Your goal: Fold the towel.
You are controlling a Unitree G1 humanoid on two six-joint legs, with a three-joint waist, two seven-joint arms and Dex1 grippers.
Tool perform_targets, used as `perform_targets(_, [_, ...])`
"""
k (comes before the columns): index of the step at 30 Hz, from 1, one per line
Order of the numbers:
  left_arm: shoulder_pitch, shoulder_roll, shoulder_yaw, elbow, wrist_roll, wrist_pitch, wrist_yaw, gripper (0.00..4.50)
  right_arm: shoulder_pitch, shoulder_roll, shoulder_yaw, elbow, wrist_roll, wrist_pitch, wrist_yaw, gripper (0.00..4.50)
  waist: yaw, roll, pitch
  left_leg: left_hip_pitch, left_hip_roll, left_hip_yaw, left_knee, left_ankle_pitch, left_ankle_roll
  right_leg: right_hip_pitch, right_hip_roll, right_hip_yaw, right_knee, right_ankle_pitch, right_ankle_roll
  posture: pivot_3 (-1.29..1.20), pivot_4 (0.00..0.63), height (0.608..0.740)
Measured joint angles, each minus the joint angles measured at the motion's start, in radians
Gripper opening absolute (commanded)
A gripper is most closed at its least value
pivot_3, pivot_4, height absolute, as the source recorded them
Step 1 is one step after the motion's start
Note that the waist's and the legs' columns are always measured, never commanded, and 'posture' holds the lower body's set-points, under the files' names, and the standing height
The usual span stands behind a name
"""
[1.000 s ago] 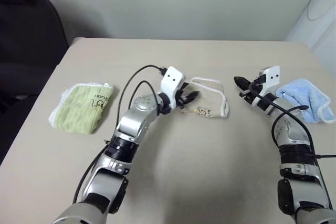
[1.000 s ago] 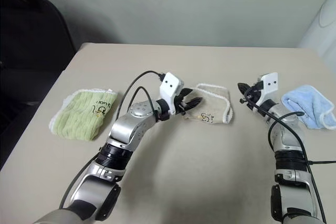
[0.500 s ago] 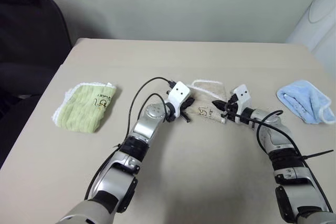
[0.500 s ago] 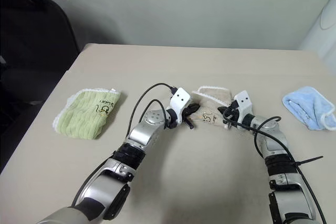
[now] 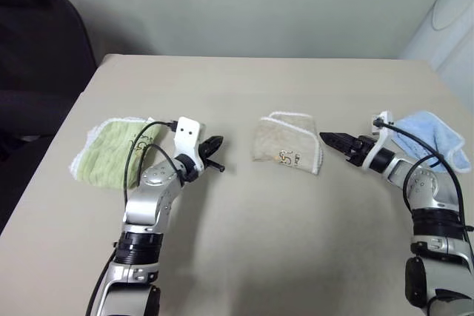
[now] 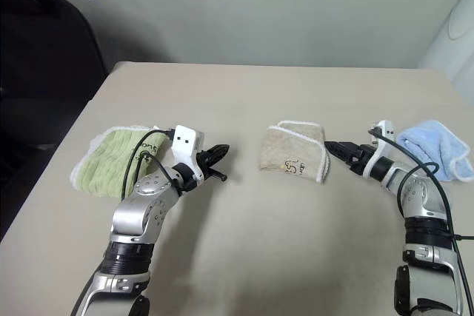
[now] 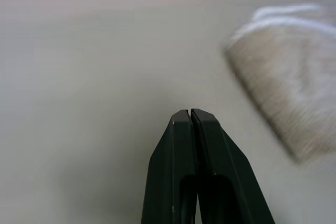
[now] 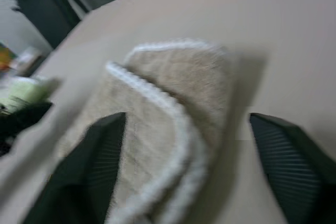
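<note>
The folded beige terry towel with white corded trim [image 5: 287, 146] lies between both arms — nearer the right gripper [image 5: 330, 140], whose jaws gape wide just beside its trimmed edge. The left gripper [image 5: 215, 143], fingers pressed together on nothing, points at it from well apart.

The towel [image 5: 287, 143] has a small dark printed picture with tiny letters on its front, near the edge with the white trim. The letters are too small to read. The green towel [image 6: 111, 160] also has a dark print with some letters on it, partly hidden by a black cable. Those letters cannot be read either.
</note>
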Motion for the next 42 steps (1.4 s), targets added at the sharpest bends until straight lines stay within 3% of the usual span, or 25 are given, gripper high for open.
perform_targets(9, [0.001,-0.014,-0.005,-0.044,-0.021,0.023,0.02,0.11,-0.159,0.014,0.1,0.308,-0.106,-0.077,0.079,4.48,-0.007,0.0,0.0,0.0,0.0,0.0,-0.001,0.0,0.0,-0.003,0.0,0.0,0.004,0.0,0.0,0.0,0.15,0.74])
perform_targets(16, [0.001,-0.038,-0.029,-0.056,-0.022,0.029,0.033,0.11,-0.196,0.054,0.167,0.352,-0.173,-0.143,0.174,4.48,-0.016,0.0,0.0,0.0,0.0,0.0,-0.001,0.0,0.0,-0.003,0.0,-0.001,0.004,0.0,0.0,0.0,0.15,0.74])
perform_targets(19, [0.001,-0.047,-0.042,-0.063,-0.022,0.03,0.039,0.11,-0.196,0.072,0.18,0.347,-0.185,-0.15,0.192,3.95,-0.018,0.0,0.0,0.0,0.0,0.0,-0.001,0.0,0.0,-0.003,0.0,-0.001,0.004,0.0,0.0,0.0,0.15,0.74])
perform_targets(30, [0.022,-0.065,-0.053,-0.08,-0.023,0.043,0.055,0.11,-0.136,0.07,0.14,0.267,-0.173,-0.121,0.192,0.12,-0.011,0.0,0.0,0.0,0.0,0.0,-0.001,0.0,0.0,-0.002,0.0,-0.001,0.003,0.0,0.0,0.0,0.15,0.74])
perform_targets(36, [0.041,-0.082,-0.079,-0.089,-0.023,0.045,0.063,0.11,-0.056,0.019,-0.071,0.103,-0.045,-0.093,0.124,0.03,0.0,0.0,0.0,-0.001,-0.001,0.001,0.001,0.0,0.0,-0.001,-0.001,-0.001,0.003,0.0,0.0,0.0,0.15,0.74])
perform_targets(42, [0.045,-0.098,-0.113,-0.095,-0.023,0.046,0.061,0.11,-0.051,-0.134,-0.316,0.126,-0.002,-0.177,-0.044,0.03,0.004,0.0,0.0,-0.001,-0.001,0.001,0.002,-0.001,0.001,-0.001,-0.001,-0.001,0.003,0.0,0.0,0.0,0.15,0.74])
